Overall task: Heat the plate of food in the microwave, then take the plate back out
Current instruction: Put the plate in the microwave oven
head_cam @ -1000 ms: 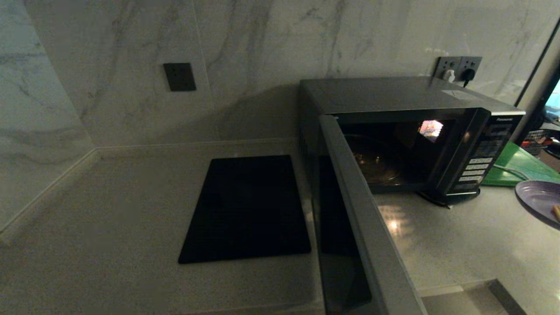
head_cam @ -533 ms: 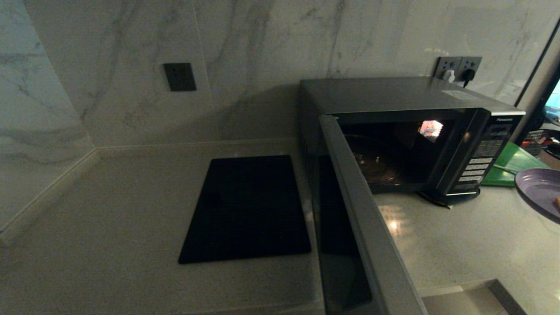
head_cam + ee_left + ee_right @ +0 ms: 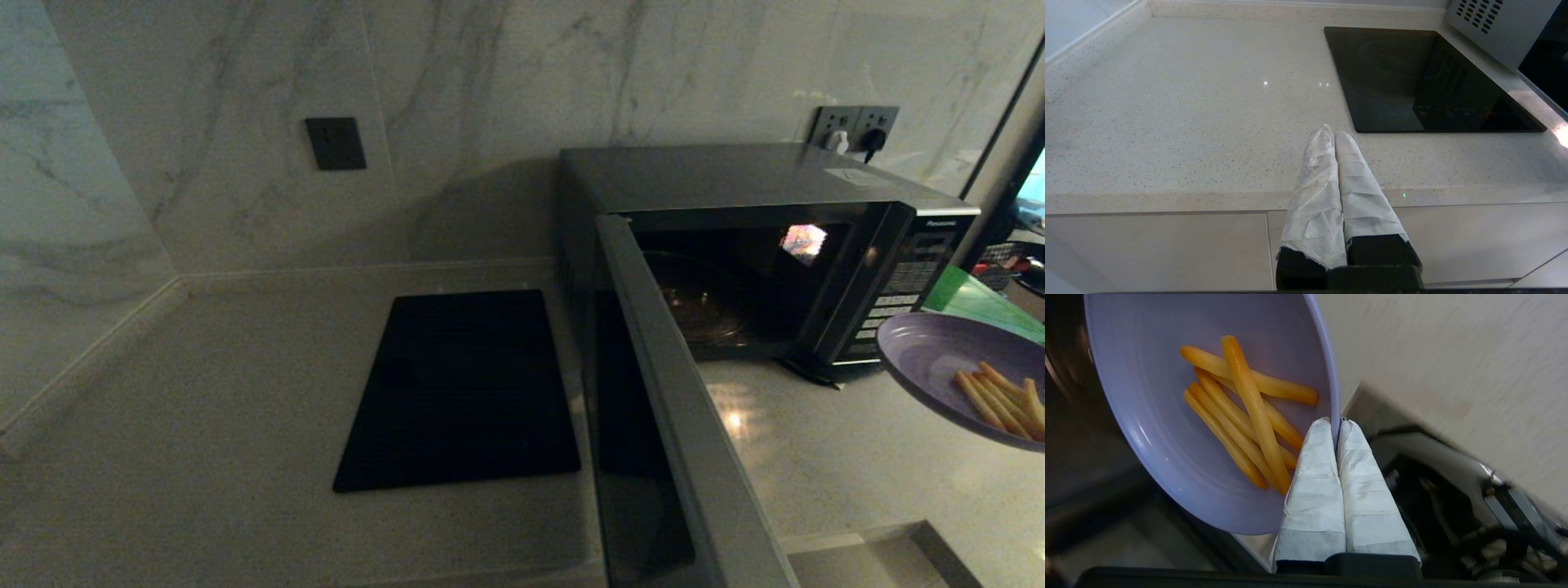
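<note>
The right gripper [image 3: 1336, 424] pinches the rim of the plate of food [image 3: 931, 359] near the open microwave [image 3: 735, 245], while the left gripper [image 3: 1331, 132] hovers clenched and empty.

Right gripper [image 3: 1336, 424] has its two white-wrapped fingers [image 3: 1312, 486] pinched together on the rim of the pale lilac plate [image 3: 1147, 384], one finger inside the rim and one outside, so the plate's held by its edge and sits tilted. There's a little pile of orange-tan food sticks [image 3: 1245, 416] lying crisscrossed on the plate, right next to the inner finger. Past the plate it's a pale surface [image 3: 1453, 355] and some dark blurry stuff I can't make out.
</note>
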Available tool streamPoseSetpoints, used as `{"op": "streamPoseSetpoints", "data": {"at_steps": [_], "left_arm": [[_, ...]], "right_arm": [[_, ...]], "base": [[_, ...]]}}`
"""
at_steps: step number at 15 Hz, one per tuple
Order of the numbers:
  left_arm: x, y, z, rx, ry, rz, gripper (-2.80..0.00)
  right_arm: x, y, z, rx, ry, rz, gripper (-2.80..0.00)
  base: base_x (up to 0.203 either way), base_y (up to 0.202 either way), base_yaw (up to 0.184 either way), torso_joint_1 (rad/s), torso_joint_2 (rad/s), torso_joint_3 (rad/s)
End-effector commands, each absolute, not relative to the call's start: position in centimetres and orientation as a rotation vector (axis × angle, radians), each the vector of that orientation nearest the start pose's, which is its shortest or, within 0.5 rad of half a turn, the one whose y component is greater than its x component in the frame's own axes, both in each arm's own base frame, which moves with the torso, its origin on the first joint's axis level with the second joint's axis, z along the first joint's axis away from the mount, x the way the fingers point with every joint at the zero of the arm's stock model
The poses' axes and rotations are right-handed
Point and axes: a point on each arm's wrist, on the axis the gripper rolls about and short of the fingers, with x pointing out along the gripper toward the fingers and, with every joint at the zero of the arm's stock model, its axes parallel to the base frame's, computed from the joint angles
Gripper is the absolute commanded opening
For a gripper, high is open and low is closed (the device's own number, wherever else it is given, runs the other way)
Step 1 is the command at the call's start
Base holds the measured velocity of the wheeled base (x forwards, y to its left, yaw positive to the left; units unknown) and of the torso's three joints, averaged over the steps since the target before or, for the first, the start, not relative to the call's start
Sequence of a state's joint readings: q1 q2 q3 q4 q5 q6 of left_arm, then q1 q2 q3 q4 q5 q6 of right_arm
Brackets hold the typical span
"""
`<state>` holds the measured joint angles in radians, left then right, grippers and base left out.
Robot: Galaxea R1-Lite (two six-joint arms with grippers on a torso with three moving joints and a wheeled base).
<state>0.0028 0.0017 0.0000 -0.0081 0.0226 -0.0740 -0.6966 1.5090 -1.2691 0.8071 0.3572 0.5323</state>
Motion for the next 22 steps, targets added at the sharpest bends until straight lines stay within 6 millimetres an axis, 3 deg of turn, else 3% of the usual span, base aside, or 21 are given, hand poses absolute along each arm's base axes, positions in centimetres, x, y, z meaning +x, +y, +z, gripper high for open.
{"op": "streamPoseSetpoints", "data": {"at_steps": [1, 9, 12, 17, 22], "left_arm": [[-2.3, 0.0, 7.6, -0.075, -0.009, 0.026, -2.80], [-2.3, 0.0, 7.6, -0.075, -0.008, 0.026, -2.80], [-2.3, 0.0, 7.6, -0.075, -0.009, 0.026, -2.80], [-2.3, 0.0, 7.6, -0.075, -0.009, 0.026, -2.80], [-2.3, 0.0, 7.6, -0.075, -0.009, 0.026, -2.80]], "right_arm": [[17.4, -11.7, 24.6, 0.992, 0.860, -0.501, -2.80], [19.6, -5.6, 24.0, 0.838, 1.017, -0.259, -2.80], [22.1, -4.1, 23.3, 0.791, 1.047, -0.231, -2.80], [27.5, -1.5, 23.2, 0.837, 0.900, -0.305, -2.80], [30.3, 1.9, 22.8, 0.884, 0.897, -0.343, -2.80]], "base": [[0.000, 0.000, 0.000, 0.000, 0.00, 0.000], [0.000, 0.000, 0.000, 0.000, 0.00, 0.000], [0.000, 0.000, 0.000, 0.000, 0.00, 0.000], [0.000, 0.000, 0.000, 0.000, 0.00, 0.000], [0.000, 0.000, 0.000, 0.000, 0.00, 0.000]]}}
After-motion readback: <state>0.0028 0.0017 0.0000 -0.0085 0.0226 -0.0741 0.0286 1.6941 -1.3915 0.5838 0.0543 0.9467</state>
